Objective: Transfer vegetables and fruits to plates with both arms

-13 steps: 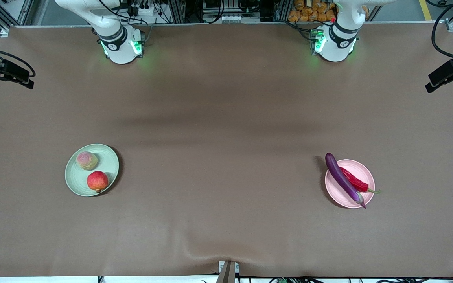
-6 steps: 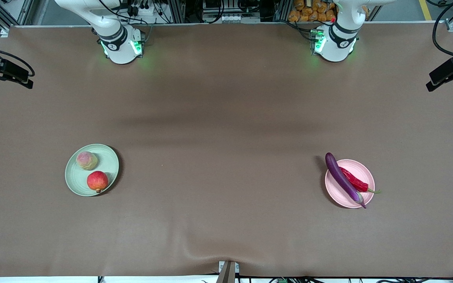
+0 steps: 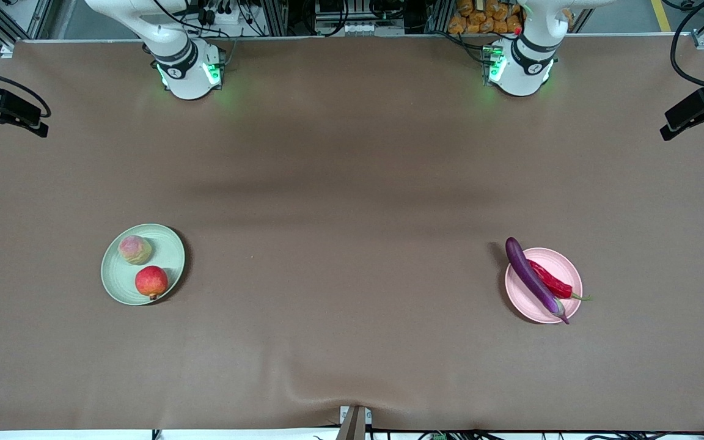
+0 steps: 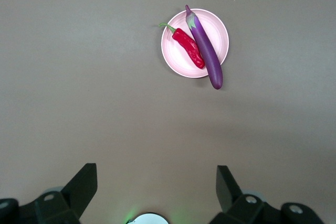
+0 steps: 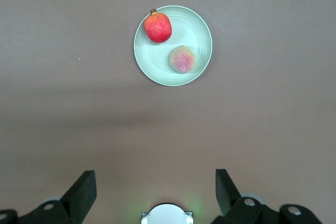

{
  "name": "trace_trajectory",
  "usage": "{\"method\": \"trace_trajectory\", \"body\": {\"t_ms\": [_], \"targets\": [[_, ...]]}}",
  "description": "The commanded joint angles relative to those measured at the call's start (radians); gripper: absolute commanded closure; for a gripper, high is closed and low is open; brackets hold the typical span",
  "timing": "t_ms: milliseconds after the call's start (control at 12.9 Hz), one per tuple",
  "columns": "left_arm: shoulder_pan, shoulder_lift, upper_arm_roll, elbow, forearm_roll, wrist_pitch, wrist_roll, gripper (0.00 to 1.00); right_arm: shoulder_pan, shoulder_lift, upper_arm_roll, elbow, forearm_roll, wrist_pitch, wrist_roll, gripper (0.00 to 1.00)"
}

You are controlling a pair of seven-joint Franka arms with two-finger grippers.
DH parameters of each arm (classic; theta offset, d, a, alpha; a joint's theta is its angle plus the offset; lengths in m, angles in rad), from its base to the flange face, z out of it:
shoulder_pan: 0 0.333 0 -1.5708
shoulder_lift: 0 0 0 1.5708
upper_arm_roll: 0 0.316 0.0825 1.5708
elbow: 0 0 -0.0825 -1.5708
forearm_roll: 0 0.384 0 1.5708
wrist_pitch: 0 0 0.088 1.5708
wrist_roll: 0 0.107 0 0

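Note:
The pale green plate [image 3: 172,253] lies toward the right arm's end of the table and holds the yellowish-pink peach [image 3: 135,249] and the red pomegranate [image 3: 151,281]. The pale pink plate [image 3: 566,272] lies toward the left arm's end. The purple eggplant [image 3: 532,276] lies across it, overhanging the rim, with the red chili [image 3: 550,280] beside it. The left gripper [image 4: 157,177] is open and empty, high over the table by its own base, with the pink plate [image 4: 218,27] far below. The right gripper [image 5: 156,182] is likewise open and empty, high by its base, looking down on the green plate [image 5: 157,64].
The brown table mat [image 3: 352,201] stretches between the two plates. The arm bases [image 3: 187,67] [image 3: 520,64] stand along the table's edge farthest from the front camera. Black devices on cables [image 3: 3,113] [image 3: 694,113] sit at both ends of the table.

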State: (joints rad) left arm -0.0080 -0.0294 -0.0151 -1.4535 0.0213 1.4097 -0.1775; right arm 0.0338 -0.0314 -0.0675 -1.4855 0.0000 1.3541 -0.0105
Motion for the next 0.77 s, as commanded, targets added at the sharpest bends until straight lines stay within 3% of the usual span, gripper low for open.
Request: {"method": "trace_trajectory", "body": {"t_ms": [0, 695], "targets": [[-0.003, -0.007, -0.003, 0.01, 0.002, -0.02, 0.012, 0.0, -0.009, 0.016, 0.009, 0.028, -0.012, -0.018, 0.012, 0.0], [0.0, -0.004, -0.062, 0.004, -0.009, -0.021, -0.071, 0.0, -0.011, 0.019, -0.003, 0.028, 0.003, -0.018, 0.012, 0.0]]}}
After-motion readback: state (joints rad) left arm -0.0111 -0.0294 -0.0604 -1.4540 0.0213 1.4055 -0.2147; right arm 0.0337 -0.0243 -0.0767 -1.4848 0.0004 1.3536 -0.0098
